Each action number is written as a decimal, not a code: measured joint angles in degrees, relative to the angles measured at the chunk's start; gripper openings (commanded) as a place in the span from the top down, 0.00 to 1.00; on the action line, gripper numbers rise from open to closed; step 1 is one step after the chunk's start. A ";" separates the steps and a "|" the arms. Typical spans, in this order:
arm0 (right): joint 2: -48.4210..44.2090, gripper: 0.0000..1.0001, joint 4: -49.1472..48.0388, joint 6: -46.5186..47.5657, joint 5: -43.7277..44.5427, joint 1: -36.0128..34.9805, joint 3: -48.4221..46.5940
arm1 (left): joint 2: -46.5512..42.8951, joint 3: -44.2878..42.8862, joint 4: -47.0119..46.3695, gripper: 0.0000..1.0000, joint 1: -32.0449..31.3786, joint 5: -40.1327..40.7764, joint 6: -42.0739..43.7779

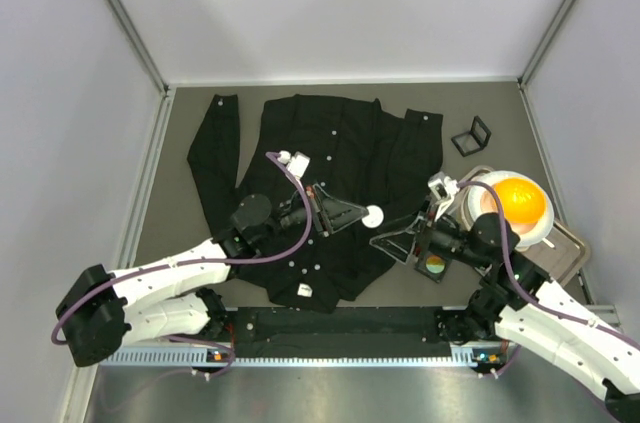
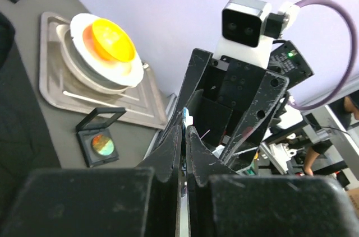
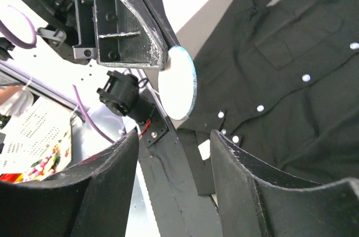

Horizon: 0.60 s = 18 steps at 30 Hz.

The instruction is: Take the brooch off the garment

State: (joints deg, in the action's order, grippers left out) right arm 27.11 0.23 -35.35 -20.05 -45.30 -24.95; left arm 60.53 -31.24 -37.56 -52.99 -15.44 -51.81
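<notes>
The garment (image 1: 350, 143) is a black button-up shirt spread flat on the table, and its white buttons show in the right wrist view (image 3: 291, 52). The brooch (image 1: 374, 214) is a white round disc with a bluish rim (image 3: 176, 88), held above the shirt's lower right part. My left gripper (image 1: 362, 214) is shut on its edge, and its fingers (image 3: 134, 24) pinch the disc from the left. In the left wrist view the left gripper (image 2: 186, 128) has its jaws pressed together on a thin sliver. My right gripper (image 1: 388, 240) stands open just below the brooch, and nothing lies between its fingertips (image 3: 174, 136).
A metal tray (image 1: 565, 253) at the right carries a white plate with an orange bowl (image 1: 520, 201). A small black frame case (image 1: 470, 135) lies beyond it. Another case with an iridescent disc (image 2: 101, 144) sits beside the tray. Grey walls enclose the table.
</notes>
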 measured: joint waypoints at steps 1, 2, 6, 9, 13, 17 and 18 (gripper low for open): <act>-0.39 0.49 -1.09 -0.26 0.02 0.00 0.20 | 0.00 0.00 -0.85 1.00 -0.04 -0.24 -0.31; -0.52 0.51 -1.70 -0.48 0.07 0.00 0.22 | 0.00 0.02 -1.86 1.00 -0.09 -0.50 -0.59; 0.02 0.54 -4.92 -1.75 0.72 0.02 0.37 | 0.00 0.02 -4.26 1.00 -0.37 -1.25 -0.85; 0.35 0.55 -7.87 -3.08 1.07 0.07 1.66 | 0.00 0.31 -5.49 1.00 -0.61 -1.44 -0.87; 0.42 0.58 -11.13 -4.92 2.12 0.07 3.28 | 0.00 0.85 -6.19 1.00 -0.81 -1.46 -1.05; 0.48 0.59 -14.53 -6.64 3.23 0.07 4.04 | 0.00 1.01 -6.45 1.00 -1.05 -1.18 -1.14; 0.59 0.59 -15.56 -6.99 3.58 0.07 4.17 | 0.00 1.05 -6.54 1.00 -1.16 -1.09 -1.20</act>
State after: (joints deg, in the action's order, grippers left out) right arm 27.70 -15.33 -42.35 -16.47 -45.23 -20.78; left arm 60.53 -30.20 -44.10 -54.15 -16.53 -53.01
